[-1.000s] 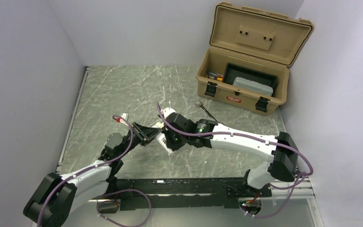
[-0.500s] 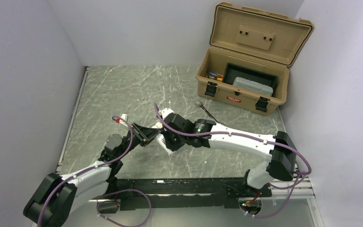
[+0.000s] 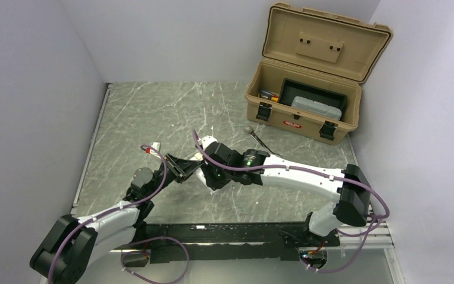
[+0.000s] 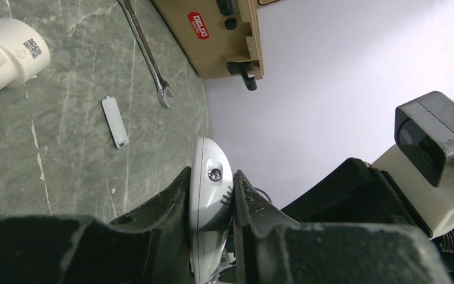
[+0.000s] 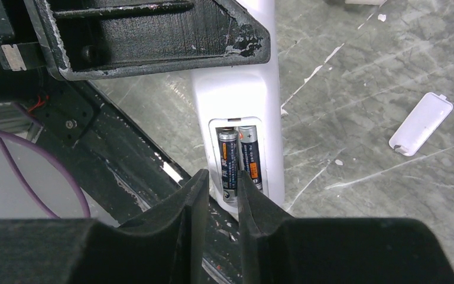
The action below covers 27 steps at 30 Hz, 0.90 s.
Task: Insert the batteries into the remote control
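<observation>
Grey-green marbled table (image 3: 153,112) between plain pale walls (image 3: 171,35), with an open tan toolbox (image 3: 307,100) at its far right. The left gripper (image 4: 213,173) pinches the remote control (image 5: 236,97) above the table, both batteries (image 5: 239,157) in its bay; the right gripper (image 5: 221,174) has its jaws slightly parted over them

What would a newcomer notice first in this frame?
Two slim dark batteries already lie side by side in the open bay of the small white plastic remote control, close to the right gripper. The left gripper clamps that remote, and a loose flat white cover lies on the grey marbled table nearby.
</observation>
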Tool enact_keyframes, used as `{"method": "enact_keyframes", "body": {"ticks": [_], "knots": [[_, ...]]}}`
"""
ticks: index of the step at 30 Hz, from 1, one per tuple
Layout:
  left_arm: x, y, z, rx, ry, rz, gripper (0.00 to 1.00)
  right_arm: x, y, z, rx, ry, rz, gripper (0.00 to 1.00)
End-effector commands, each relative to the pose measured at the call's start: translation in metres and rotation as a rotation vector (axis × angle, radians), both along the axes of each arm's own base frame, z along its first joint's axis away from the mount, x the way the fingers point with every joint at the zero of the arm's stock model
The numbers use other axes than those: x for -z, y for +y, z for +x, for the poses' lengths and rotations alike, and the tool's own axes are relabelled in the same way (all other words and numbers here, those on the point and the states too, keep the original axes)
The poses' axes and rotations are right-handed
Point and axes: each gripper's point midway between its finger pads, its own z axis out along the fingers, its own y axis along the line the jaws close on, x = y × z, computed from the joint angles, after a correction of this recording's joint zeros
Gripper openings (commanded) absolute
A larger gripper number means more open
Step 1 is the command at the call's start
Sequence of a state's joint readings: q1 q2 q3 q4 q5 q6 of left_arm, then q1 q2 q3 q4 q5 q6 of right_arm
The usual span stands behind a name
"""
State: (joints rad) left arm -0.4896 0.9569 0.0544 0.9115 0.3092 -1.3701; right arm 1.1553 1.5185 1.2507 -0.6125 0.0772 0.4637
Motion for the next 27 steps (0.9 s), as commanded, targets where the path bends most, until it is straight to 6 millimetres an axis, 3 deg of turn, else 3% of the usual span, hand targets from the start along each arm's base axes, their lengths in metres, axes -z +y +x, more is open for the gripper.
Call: {"method": "enact_keyframes", "body": {"ticks": [1,27], "knots": [[-0.047,-0.008,-0.012,0.073,-0.13,-0.111,0.0,-0.022,0.005,0.008,0.026,-0.048,0.049,0.27],[-0.036,-0.011,-0.01,0.089,-0.105,-0.089,0.0,-0.046,-0.004,0.011,0.05,-0.088,0.09,0.32]]}}
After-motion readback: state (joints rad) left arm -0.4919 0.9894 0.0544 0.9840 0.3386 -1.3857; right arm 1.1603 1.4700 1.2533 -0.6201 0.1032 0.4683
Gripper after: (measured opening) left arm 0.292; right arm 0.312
